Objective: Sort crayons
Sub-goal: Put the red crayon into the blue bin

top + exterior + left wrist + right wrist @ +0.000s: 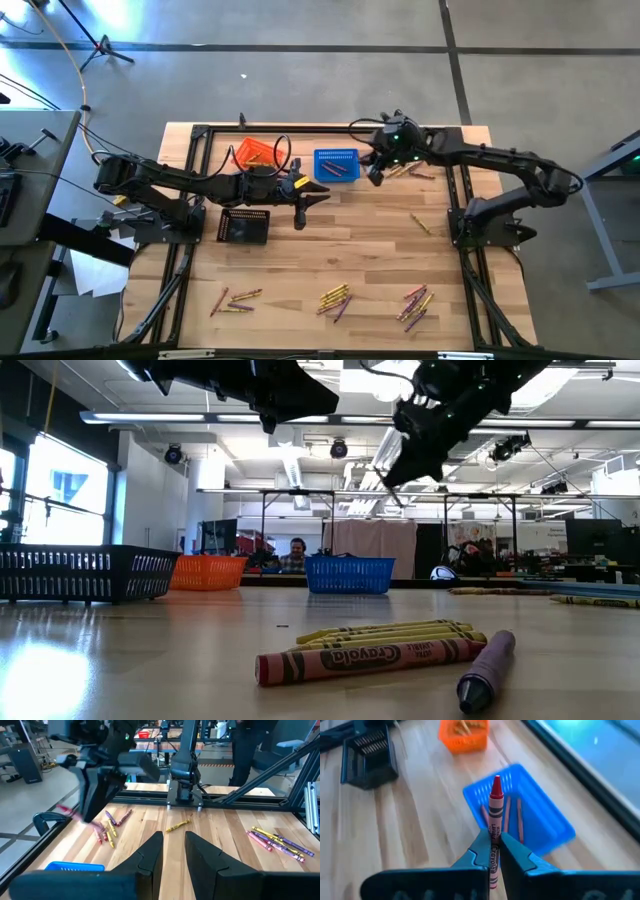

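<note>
My right gripper (pixel 493 837) is shut on a red crayon (pixel 495 802) and hangs above the blue basket (pixel 555 826), at that basket's right edge in the high view (pixel 377 172). A few crayons lie inside the blue basket. My left gripper (pixel 173 851) hangs open over the table's middle (pixel 301 212), with nothing between its fingers. Loose crayons lie in heaps near the front edge (pixel 335 297), (pixel 415 305), (pixel 235 298). More crayons (pixel 410 172) lie just right of the blue basket. My right gripper pinches the red crayon's wrapped lower half (pixel 493 851) between its two fingers. The crayon lies along the fingers, its pointed tip (pixel 496 782) sticking out past the fingertips. The fingers slant downward from the table's right side. The crayon is lifted clear, over the blue basket.
An orange basket (pixel 255 153) holding crayons stands left of the blue one. A black basket (pixel 244 226) stands nearer the front, left of my left gripper. A single yellow crayon (pixel 420 223) lies at mid right. A person sits in the room beyond the table (pixel 296 552).
</note>
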`<state>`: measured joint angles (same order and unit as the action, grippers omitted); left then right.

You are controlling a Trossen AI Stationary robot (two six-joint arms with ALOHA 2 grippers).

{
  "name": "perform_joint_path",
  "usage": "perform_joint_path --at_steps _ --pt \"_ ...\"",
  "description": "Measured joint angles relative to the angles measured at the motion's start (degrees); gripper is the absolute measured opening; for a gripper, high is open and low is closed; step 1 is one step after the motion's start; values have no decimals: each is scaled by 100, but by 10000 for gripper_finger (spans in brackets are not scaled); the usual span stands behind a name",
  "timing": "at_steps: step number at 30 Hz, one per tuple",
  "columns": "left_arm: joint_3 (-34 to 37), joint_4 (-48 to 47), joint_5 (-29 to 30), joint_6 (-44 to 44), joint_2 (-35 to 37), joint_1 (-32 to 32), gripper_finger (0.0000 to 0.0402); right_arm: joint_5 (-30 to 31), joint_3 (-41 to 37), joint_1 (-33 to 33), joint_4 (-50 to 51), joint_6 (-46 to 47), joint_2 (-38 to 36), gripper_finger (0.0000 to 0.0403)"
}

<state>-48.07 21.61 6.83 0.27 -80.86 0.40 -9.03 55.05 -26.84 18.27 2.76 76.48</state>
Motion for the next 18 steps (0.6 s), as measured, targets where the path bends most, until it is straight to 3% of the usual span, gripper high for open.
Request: perform_joint_path --at_steps 11,18 --pt "0 1 0 -2 0 -2 72 38 4 73 -2047 -369 1323 9" --pt "0 -42 0 0 0 0 72 159 4 -103 -2232 -474 1662 9"
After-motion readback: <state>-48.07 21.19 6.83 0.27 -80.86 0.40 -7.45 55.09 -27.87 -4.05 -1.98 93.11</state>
